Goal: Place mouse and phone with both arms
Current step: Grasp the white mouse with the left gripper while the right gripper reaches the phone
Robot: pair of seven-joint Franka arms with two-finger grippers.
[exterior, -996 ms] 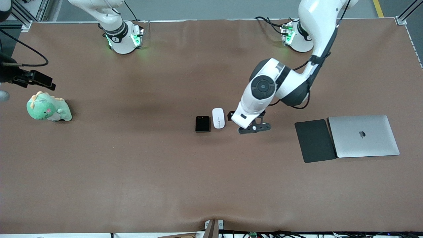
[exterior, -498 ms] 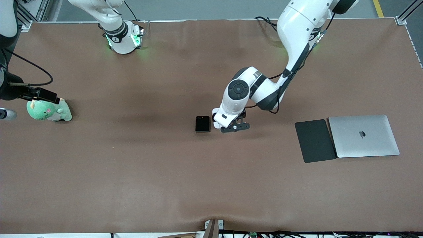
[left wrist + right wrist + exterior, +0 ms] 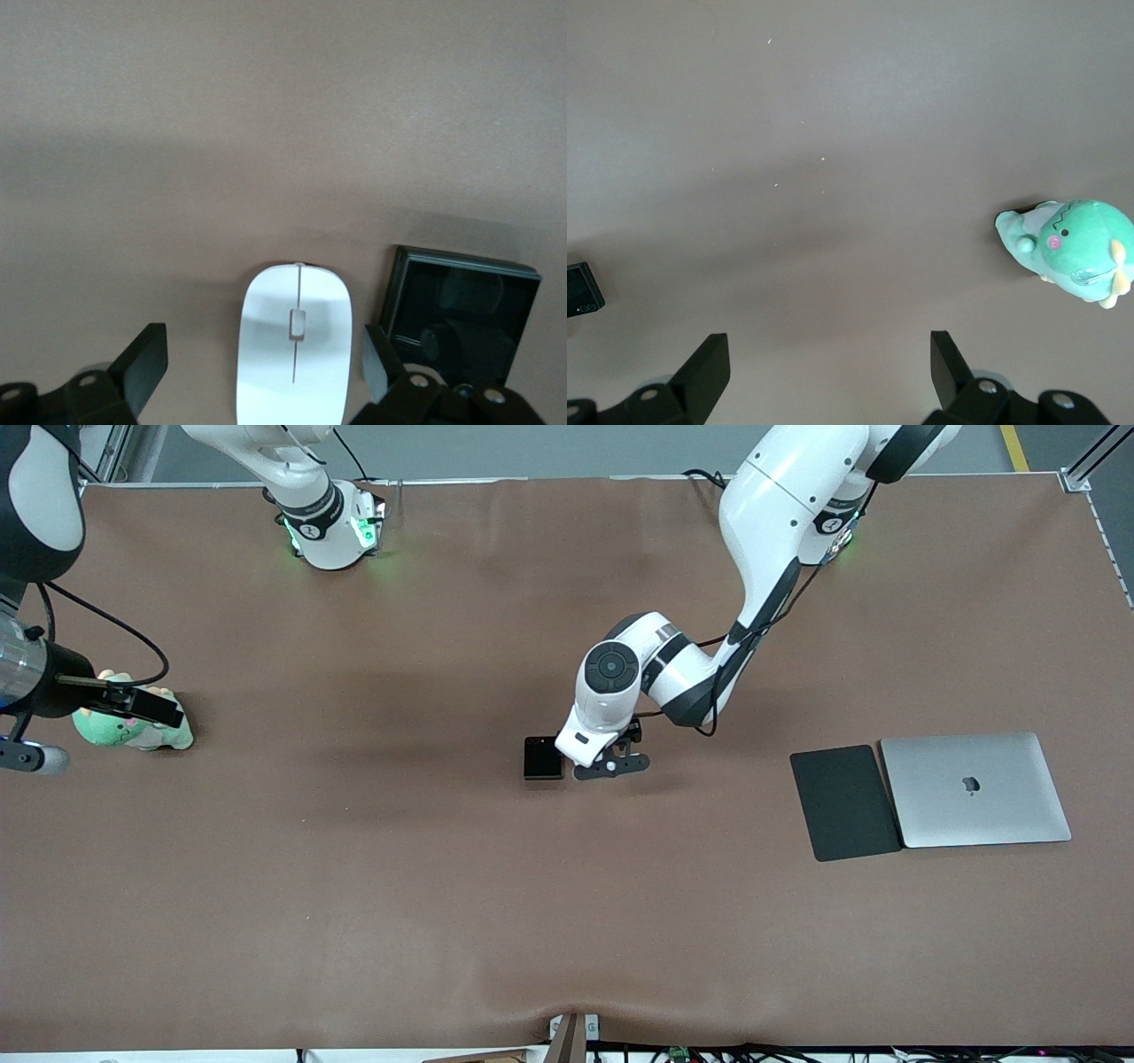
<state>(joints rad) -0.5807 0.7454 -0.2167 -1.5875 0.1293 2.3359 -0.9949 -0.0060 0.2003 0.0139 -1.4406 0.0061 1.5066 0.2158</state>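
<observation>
The white mouse (image 3: 295, 354) lies on the brown table, close beside the black phone (image 3: 461, 312). My left gripper (image 3: 261, 365) is open and low over the mouse, one finger (image 3: 143, 365) on each side of it, not touching it. In the front view the left hand (image 3: 592, 755) hides the mouse, and the phone (image 3: 543, 758) shows right beside it, toward the right arm's end. My right gripper (image 3: 828, 370) is open and empty over bare table at the right arm's end. The phone's corner (image 3: 583, 290) shows at the edge of the right wrist view.
A green dinosaur plush (image 3: 133, 728) sits at the right arm's end, partly under the right hand; it also shows in the right wrist view (image 3: 1076, 248). A dark grey mat (image 3: 846, 802) and a closed silver laptop (image 3: 974, 788) lie side by side toward the left arm's end.
My left gripper has moved toward the right arm's end, from beside the mouse to over it, hiding it in the front view. My right hand has come in over the plush.
</observation>
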